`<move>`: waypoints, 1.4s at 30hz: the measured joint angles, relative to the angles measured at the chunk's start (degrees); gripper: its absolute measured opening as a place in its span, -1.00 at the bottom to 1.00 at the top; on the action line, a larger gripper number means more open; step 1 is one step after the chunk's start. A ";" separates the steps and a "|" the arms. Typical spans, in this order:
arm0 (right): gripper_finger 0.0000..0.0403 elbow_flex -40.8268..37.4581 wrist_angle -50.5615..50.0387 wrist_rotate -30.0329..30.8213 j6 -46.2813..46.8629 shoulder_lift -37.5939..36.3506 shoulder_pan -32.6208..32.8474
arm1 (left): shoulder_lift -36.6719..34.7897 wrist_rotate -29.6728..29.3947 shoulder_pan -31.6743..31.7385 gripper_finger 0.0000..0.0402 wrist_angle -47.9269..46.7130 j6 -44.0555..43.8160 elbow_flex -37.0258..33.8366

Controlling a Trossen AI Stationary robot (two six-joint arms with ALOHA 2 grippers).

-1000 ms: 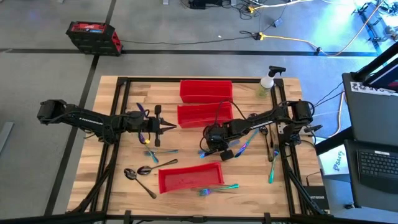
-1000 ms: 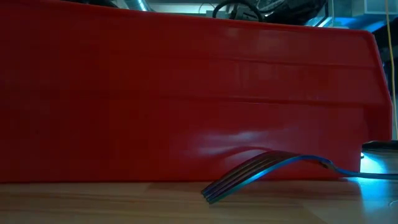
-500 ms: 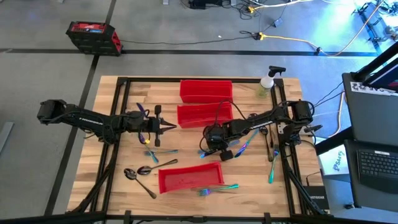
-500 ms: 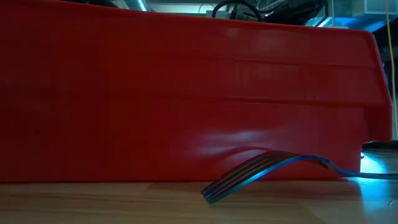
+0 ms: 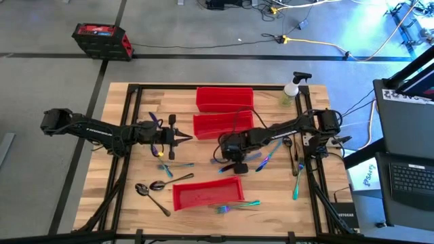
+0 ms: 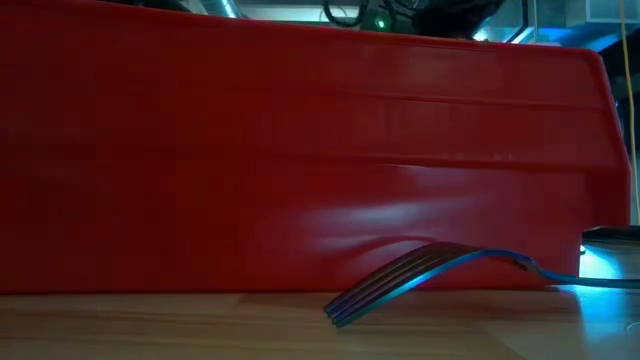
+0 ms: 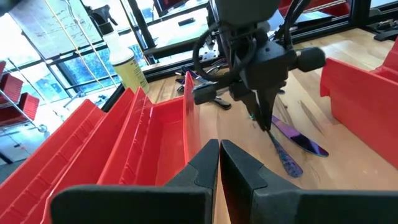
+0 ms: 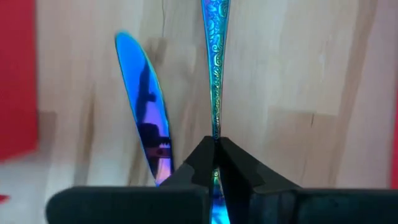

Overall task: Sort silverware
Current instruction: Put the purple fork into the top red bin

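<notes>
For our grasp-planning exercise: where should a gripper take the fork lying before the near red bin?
At the arched neck of the fork, from above: its tine tips rest on the table while the neck lifts clear, and the red bin stands close behind.

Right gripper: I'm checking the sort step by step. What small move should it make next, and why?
Probably lift straight up. The right gripper is shut on a slim iridescent utensil handle, edge-on between its fingertips, low over the table beside a blue knife. Raising it clears that knife before carrying toward a red bin. The left gripper waits, shut.
</notes>
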 joint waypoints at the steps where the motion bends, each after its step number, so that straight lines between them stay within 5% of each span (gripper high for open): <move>1: -1.00 0.92 -0.76 -0.34 0.54 0.00 0.00 | 0.00 0.00 0.00 -0.99 0.19 0.00 0.00; 21: -1.00 14.61 -11.91 -0.72 4.30 -7.54 -3.02 | 0.00 0.02 0.00 -0.99 0.75 0.54 0.00; 31: -1.00 22.16 -12.44 0.34 -6.01 -8.48 -18.28 | 0.00 0.00 0.00 -0.99 0.73 1.57 0.00; 42: -1.00 25.68 -12.93 -6.37 -19.19 -3.29 -36.17 | 0.00 0.02 0.00 -0.99 0.73 1.11 0.00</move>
